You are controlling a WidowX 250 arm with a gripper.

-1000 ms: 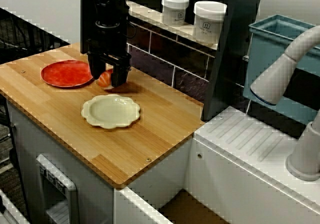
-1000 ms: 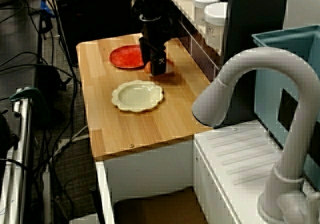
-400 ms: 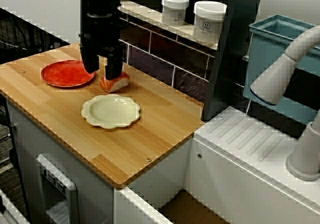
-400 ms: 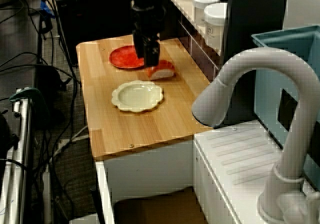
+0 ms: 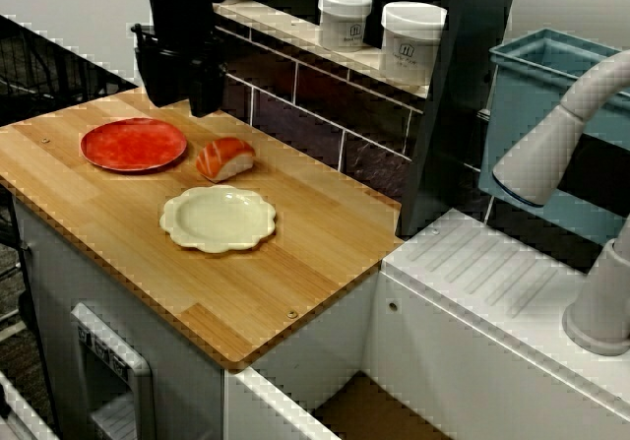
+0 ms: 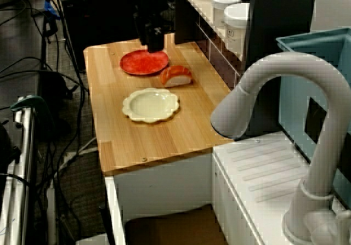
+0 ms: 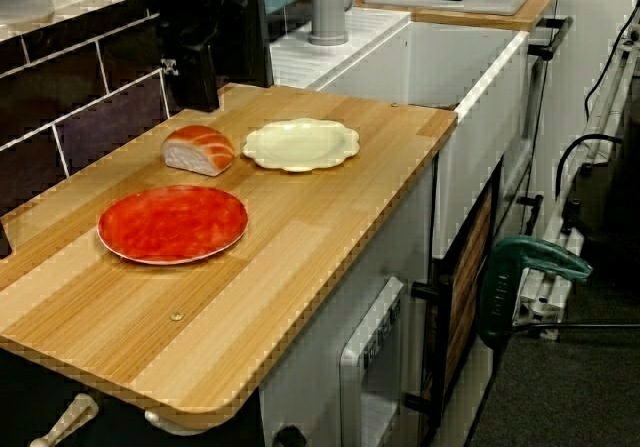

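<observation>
A salmon sushi piece (image 5: pixel 224 158) (image 6: pixel 176 75) (image 7: pixel 198 149) lies on the wooden counter (image 5: pixel 295 253), between a red plate (image 5: pixel 133 144) (image 6: pixel 144 62) (image 7: pixel 172 224) and a scalloped cream plate (image 5: pixel 218 218) (image 6: pixel 151 104) (image 7: pixel 300 144). Both plates are bare. My black gripper (image 5: pixel 180 100) (image 6: pixel 153 41) hangs open and holds nothing. It is well above the counter, over the back edge of the red plate and up and to the left of the sushi. It touches nothing.
Two white jars (image 5: pixel 345 17) (image 5: pixel 411 41) stand on the tiled shelf behind the counter. A dark upright post (image 5: pixel 443 115) ends the shelf. To the right are a white drainboard (image 5: pixel 492 273), a grey faucet (image 5: pixel 581 135) and a blue bin (image 5: pixel 551 115).
The gripper let go of the sushi piece, which now rests on the counter. It rose and moved back and left, ending high above the rear of the red plate.
</observation>
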